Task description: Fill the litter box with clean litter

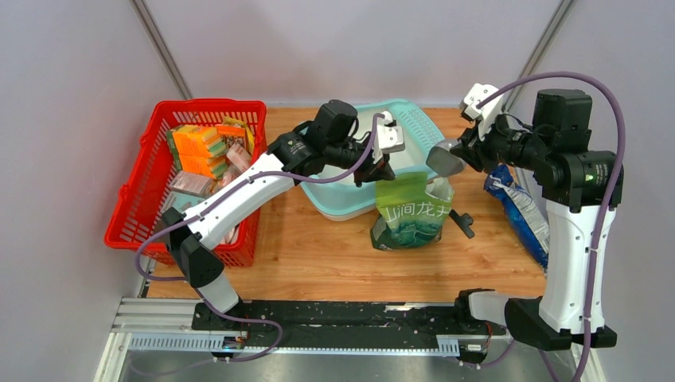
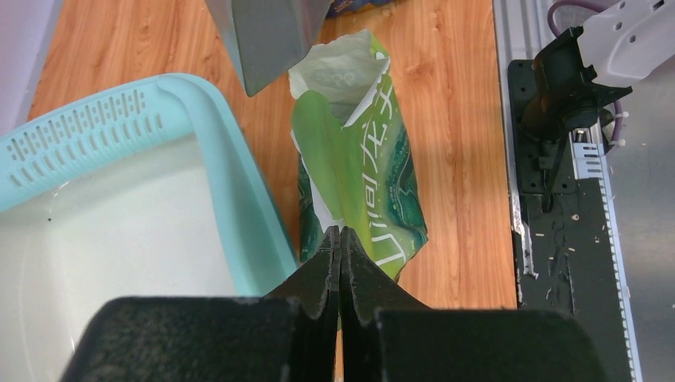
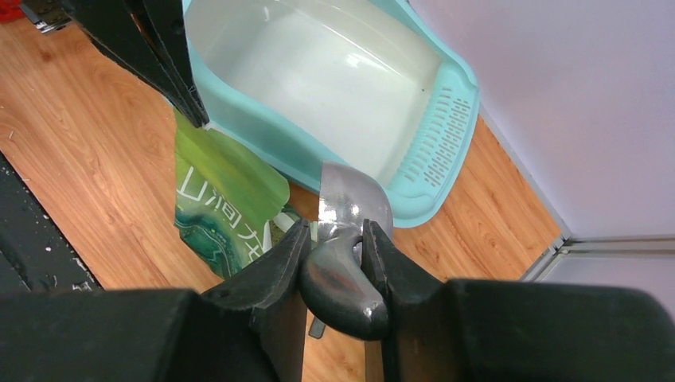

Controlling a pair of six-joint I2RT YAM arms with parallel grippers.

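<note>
The light-teal litter box lies at the back middle of the table, and its whitish inside is bare. An open green printed bag stands just in front of it. My left gripper is shut on the bag's top edge beside the box rim. The right gripper is shut on the handle of a grey metal scoop, whose bowl hangs above the bag's mouth. No clean litter is in view.
A red mesh basket full of packets stands at the left. By the right arm lies a blue bag, with a small black clip on the wood next to the green bag. A black rail runs along the near edge.
</note>
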